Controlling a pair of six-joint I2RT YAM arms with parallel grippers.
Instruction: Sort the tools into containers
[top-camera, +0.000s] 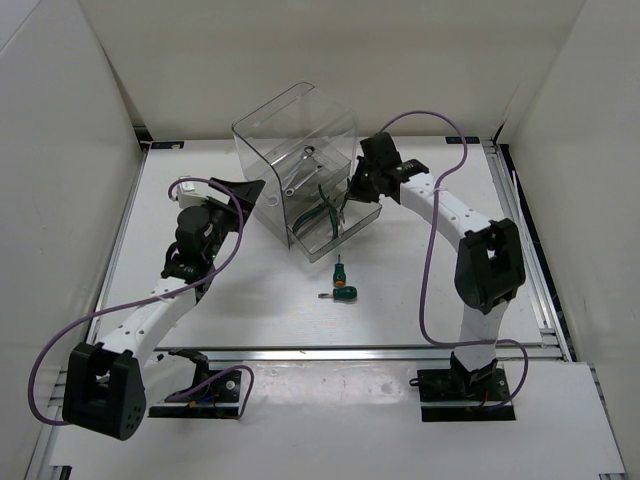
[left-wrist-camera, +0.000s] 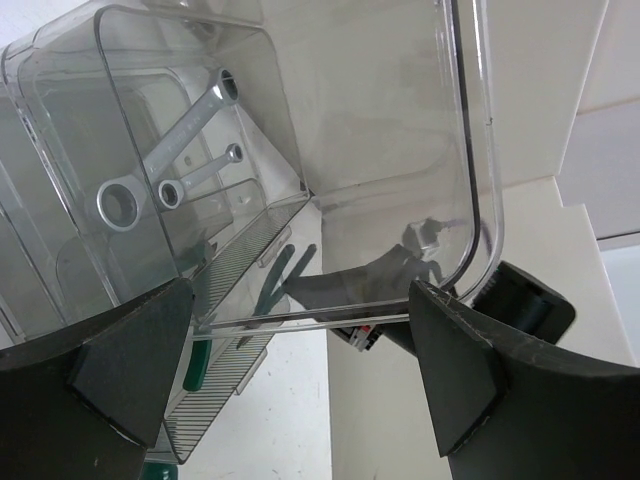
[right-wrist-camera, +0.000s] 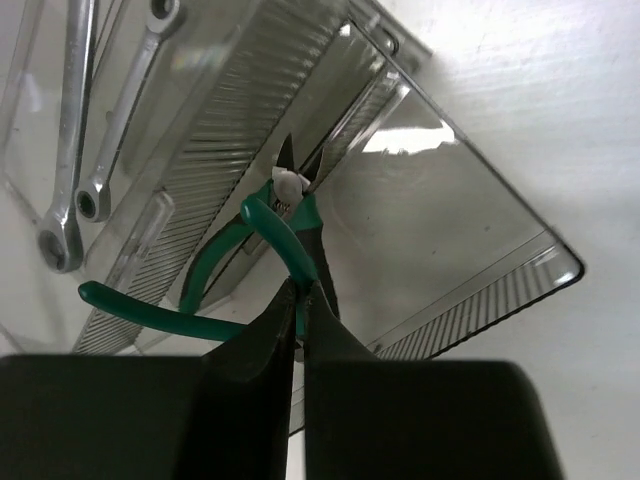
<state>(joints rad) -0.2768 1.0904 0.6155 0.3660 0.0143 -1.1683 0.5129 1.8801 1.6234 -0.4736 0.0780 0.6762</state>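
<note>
The clear organiser (top-camera: 295, 125) stands mid-table with a drawer (top-camera: 340, 238) pulled out toward the front. My right gripper (top-camera: 352, 195) hangs over that drawer, shut on one green handle of the pliers (right-wrist-camera: 285, 220), whose jaws point down into the drawer (right-wrist-camera: 450, 220). Two silver wrenches (right-wrist-camera: 70, 150) lie in a drawer further up, also seen as wrenches (left-wrist-camera: 165, 150) from the left wrist. My left gripper (left-wrist-camera: 300, 300) is wide open at the organiser's left corner, a clear wall edge (left-wrist-camera: 380, 150) running between its fingers. Two green-handled screwdrivers (top-camera: 341, 282) lie on the table in front.
White walls close in the table at the back and on both sides. The arms' purple cables loop over the table on the left (top-camera: 230, 250) and right (top-camera: 428, 280). A metal rail (top-camera: 330, 352) runs along the near edge.
</note>
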